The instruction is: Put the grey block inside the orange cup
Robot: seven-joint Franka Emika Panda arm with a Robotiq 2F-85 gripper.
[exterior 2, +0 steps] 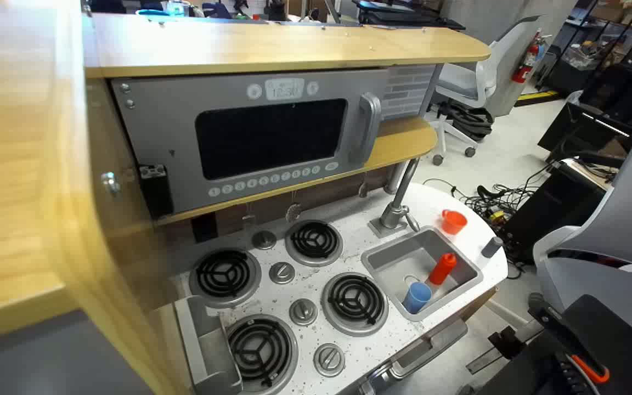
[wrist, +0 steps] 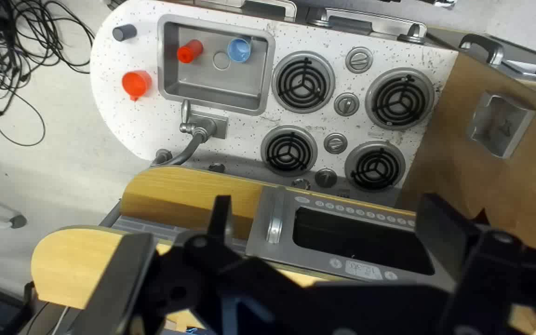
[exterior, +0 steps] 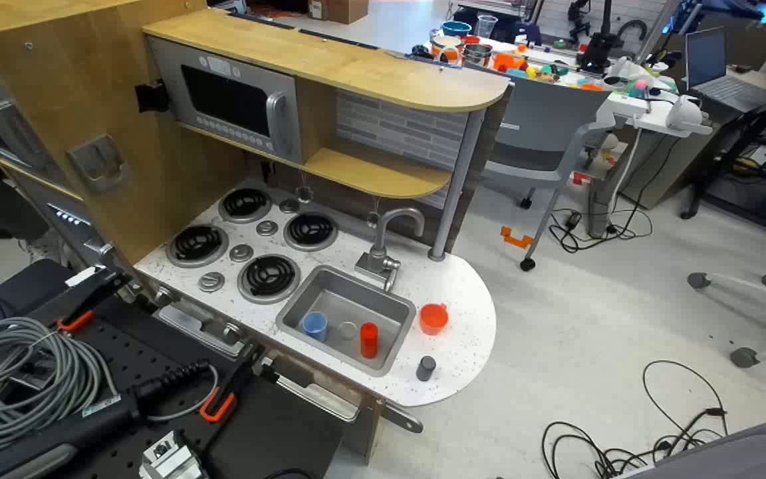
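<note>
The grey block, a small dark grey cylinder, rests on the white counter near its rounded end. It shows in both exterior views and in the wrist view. The orange cup stands upright on the same counter between the block and the faucet side, beside the sink. It shows in both exterior views and in the wrist view; no block shows in it. My gripper shows only in the wrist view, fingers wide apart with nothing between them, well above and away from block and cup.
The grey sink basin holds a blue cup and a red bottle. A faucet and a grey post rise behind it. A wooden shelf and toy microwave overhang the counter's back. Stove burners lie beside the sink.
</note>
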